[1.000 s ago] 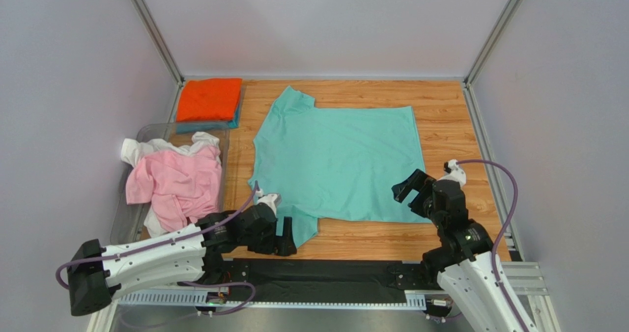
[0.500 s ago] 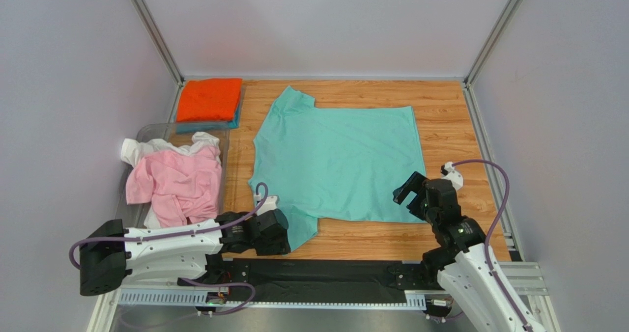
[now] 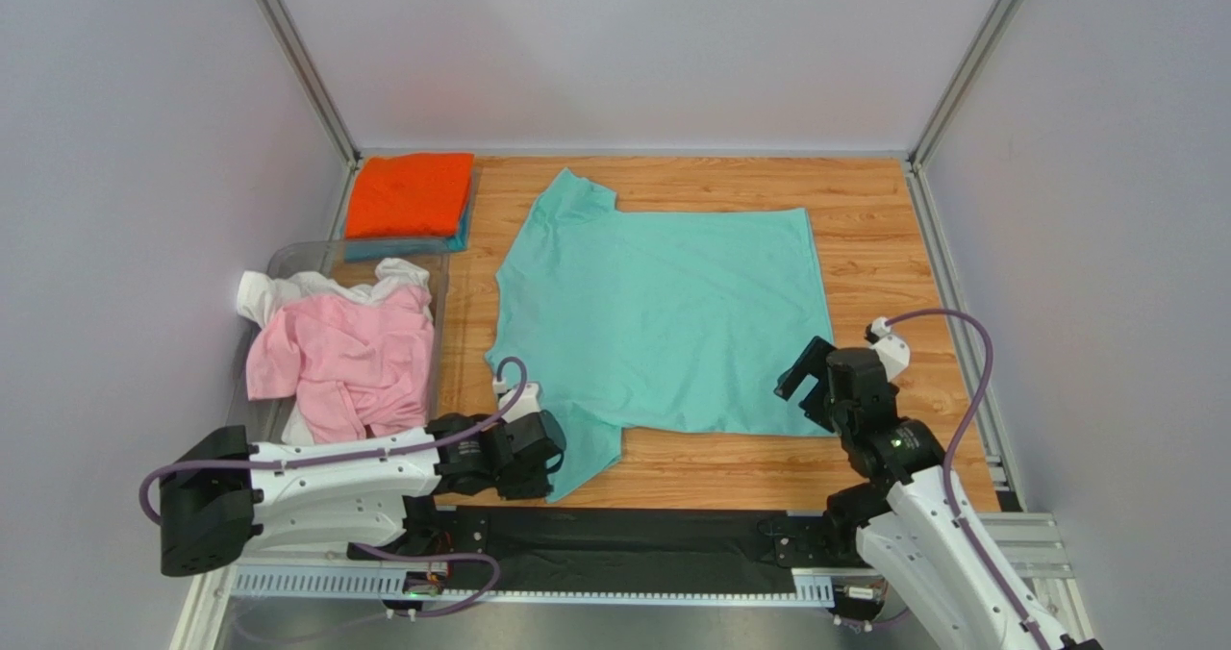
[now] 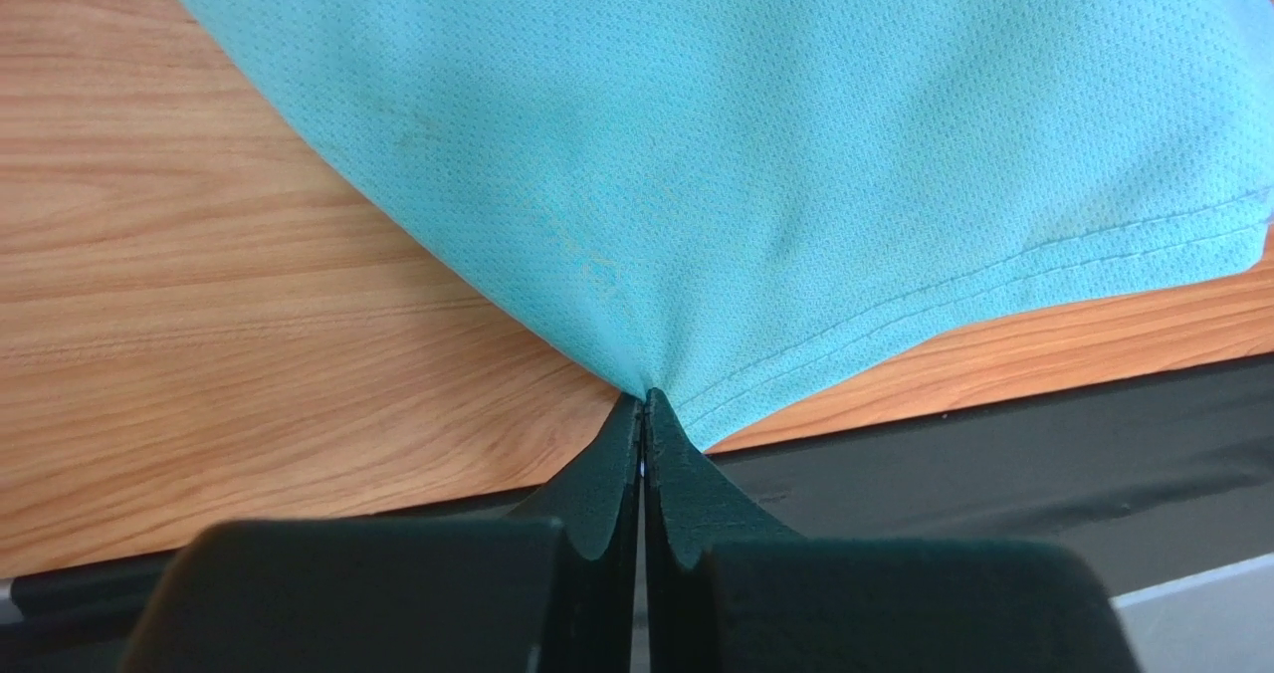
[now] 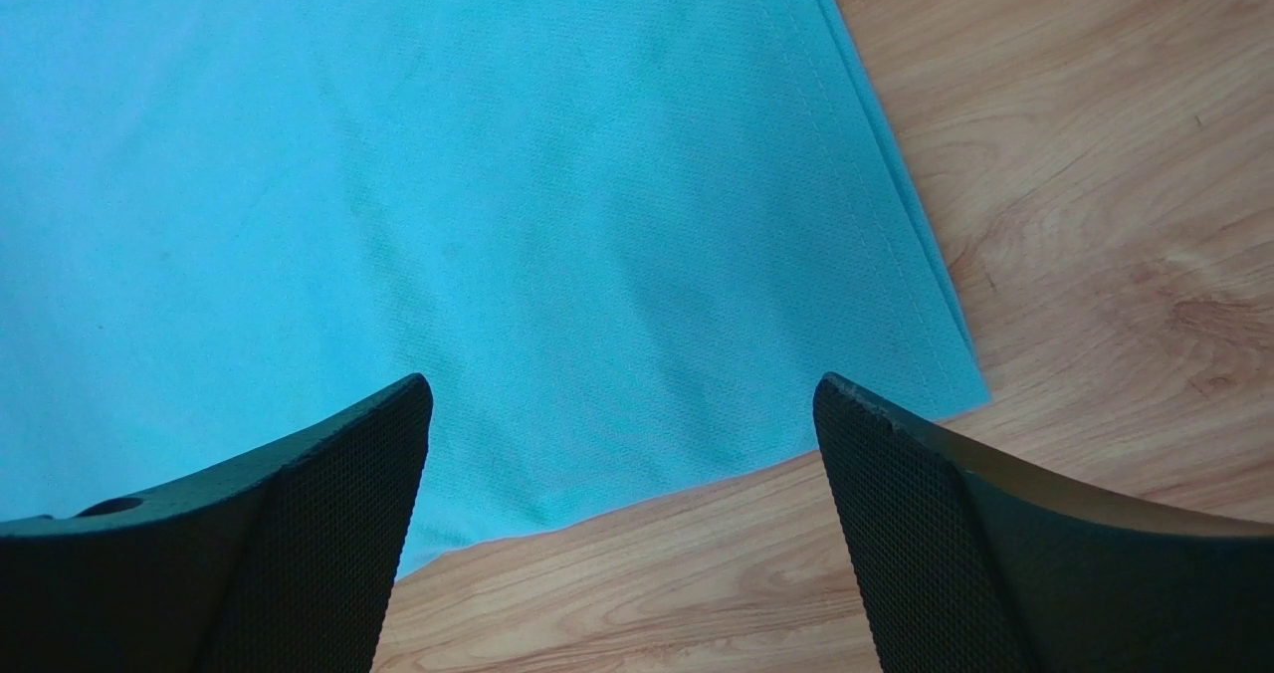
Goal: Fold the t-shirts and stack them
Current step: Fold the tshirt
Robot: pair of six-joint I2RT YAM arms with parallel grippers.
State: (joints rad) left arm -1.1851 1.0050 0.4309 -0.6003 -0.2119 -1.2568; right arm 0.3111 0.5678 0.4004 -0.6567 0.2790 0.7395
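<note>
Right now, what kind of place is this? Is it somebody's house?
Probably a robot lab booth, not a house: blank grey walls on metal frame rails, a left arm and right arm at a wooden table, and a mint-green t-shirt spread out.

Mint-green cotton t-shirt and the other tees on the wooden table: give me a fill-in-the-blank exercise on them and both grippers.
1. The left gripper is ____ on a near edge of the mint-green cotton t-shirt.
2. The right gripper hangs over that shirt's hem corner with jaws ____.
3. The folded orange t-shirt lies on a ____ one.
4. In the clear plastic bin, the crumpled pink t-shirt lies with a ____ one.
Missing words: shut; open; teal-blue; white.
</note>
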